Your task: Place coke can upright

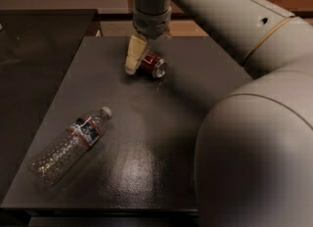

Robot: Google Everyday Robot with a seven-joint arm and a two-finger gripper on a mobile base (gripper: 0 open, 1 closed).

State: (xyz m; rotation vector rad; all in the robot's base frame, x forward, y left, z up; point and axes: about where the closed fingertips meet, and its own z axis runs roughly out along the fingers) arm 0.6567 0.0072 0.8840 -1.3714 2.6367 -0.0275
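The coke can (154, 66) lies on its side on the dark table (161, 138) near the far edge, with its silver top facing front right. My gripper (136, 60) hangs down from the arm right at the can's left end, low over the table. It touches or nearly touches the can. Part of the can's far left end is hidden behind the gripper.
A clear plastic water bottle (71, 143) lies on its side at the front left of the table. My arm's large pale body (254, 138) fills the right side of the view and hides the table's front right corner. A darker surface (34, 59) adjoins on the left.
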